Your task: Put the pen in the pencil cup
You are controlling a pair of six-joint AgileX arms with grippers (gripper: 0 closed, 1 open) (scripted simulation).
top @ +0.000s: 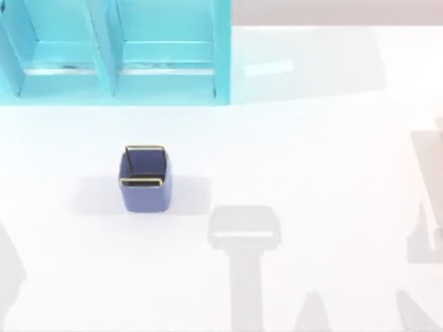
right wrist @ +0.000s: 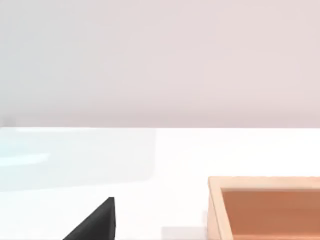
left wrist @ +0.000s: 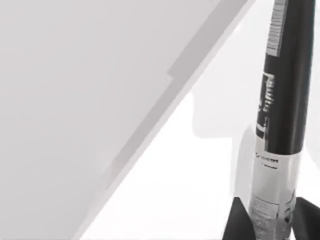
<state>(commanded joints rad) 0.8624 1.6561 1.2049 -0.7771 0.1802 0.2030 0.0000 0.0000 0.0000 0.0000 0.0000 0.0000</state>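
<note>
Top view: white table (top: 311, 173), turquoise shelf (top: 114, 52).

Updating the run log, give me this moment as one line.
left pincer: shut on pen, lifted above table | pencil cup: upright, holds nothing, near turquoise shelf unit | pen not yet in cup

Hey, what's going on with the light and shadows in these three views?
Top view: even soft light; the pencil cup casts a faint shadow on the white table, and grey arm-shaped shadows fall along the table's near edge and right side. Left wrist view: the pen, held in the left tool, shows bright glare on its pale end. Right wrist view: flat light, a wooden tray.
</note>
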